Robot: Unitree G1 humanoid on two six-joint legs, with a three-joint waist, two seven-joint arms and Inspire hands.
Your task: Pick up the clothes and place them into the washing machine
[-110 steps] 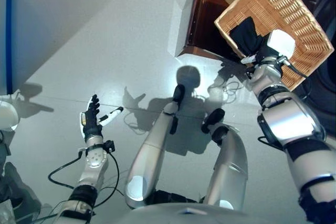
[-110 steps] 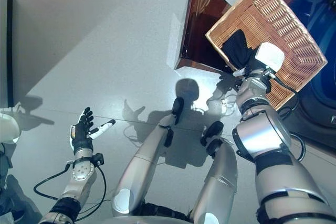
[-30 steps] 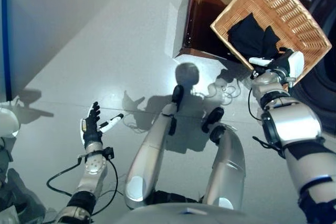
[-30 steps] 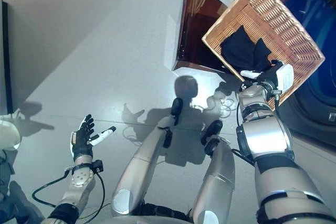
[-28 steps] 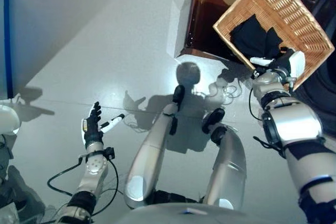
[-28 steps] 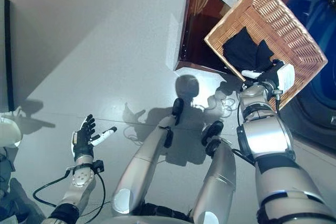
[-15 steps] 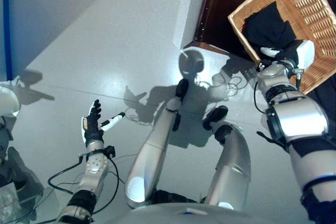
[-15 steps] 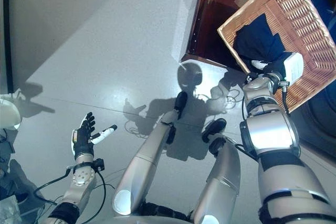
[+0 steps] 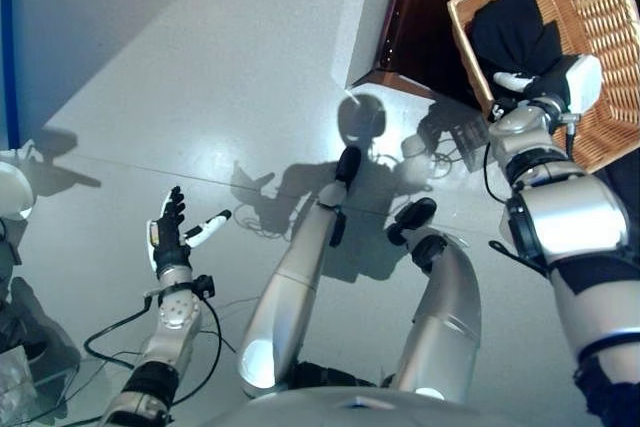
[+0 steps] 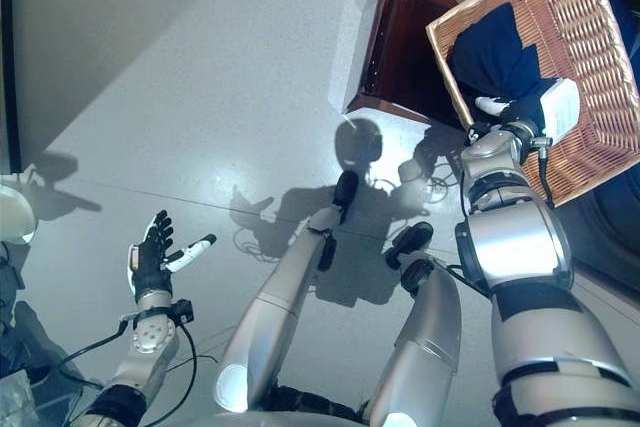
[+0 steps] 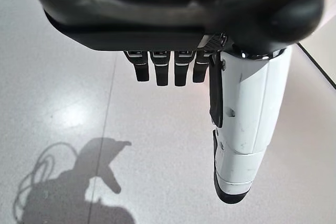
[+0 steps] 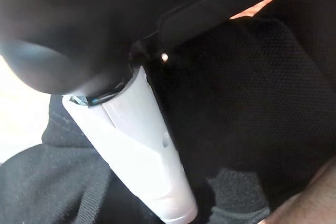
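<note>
The dark clothes (image 10: 492, 59) lie bunched in the near corner of a wicker basket (image 10: 590, 97), which rests partly over a brown stand (image 10: 405, 42). The right hand (image 9: 545, 82) is placed at the basket's near rim, directly over the clothes; in the right wrist view its white-covered thumb (image 12: 149, 156) is seen lying against the dark fabric, but the fingers are hidden, so it cannot be told whether anything is gripped. The left hand (image 9: 168, 237) is held well apart over the bare floor (image 9: 200, 77), its fingers straight and spread, with nothing in it. The step in hand is judged to be the taking of the clothes. It is likely best done if the fingers are pushed deep into the bunch rather than skimmed across its top, so that several folds are gathered against the thumb. The closing should be completed before any lift is begun, and the lift kept straight up, clear of the wicker rim, so that trailing cloth is not snagged and the basket is not dragged off the stand.
</note>
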